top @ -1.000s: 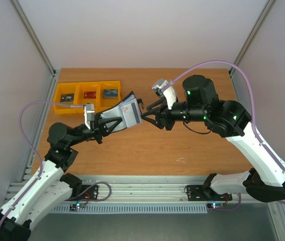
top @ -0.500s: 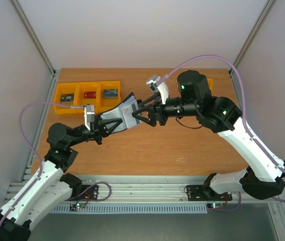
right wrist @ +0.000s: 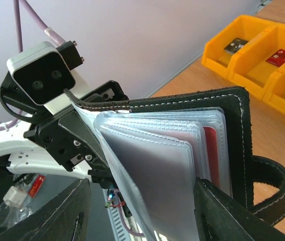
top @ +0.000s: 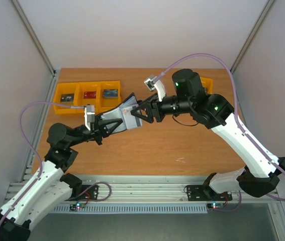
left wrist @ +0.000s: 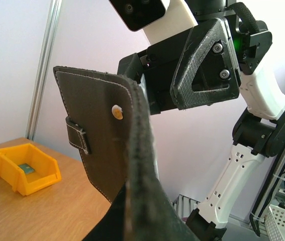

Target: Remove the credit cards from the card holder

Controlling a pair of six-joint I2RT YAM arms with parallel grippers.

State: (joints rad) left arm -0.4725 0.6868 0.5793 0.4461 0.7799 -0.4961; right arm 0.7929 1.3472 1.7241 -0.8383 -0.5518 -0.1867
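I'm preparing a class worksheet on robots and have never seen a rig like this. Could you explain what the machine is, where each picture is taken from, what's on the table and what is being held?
These are two robot arms bolted at the table's near edge, each ending in a two-finger gripper. The overhead picture looks down on both, the left arm and the right arm. The other two pictures come from small cameras on the wrists, so each looks along its own fingers. On the wooden table stand yellow bins at the far left, with small items inside. The left gripper is shut on a black card holder, holding it above the table. The right gripper is open, its fingers on either side of the holder's clear sleeves. A red card shows in one of them.
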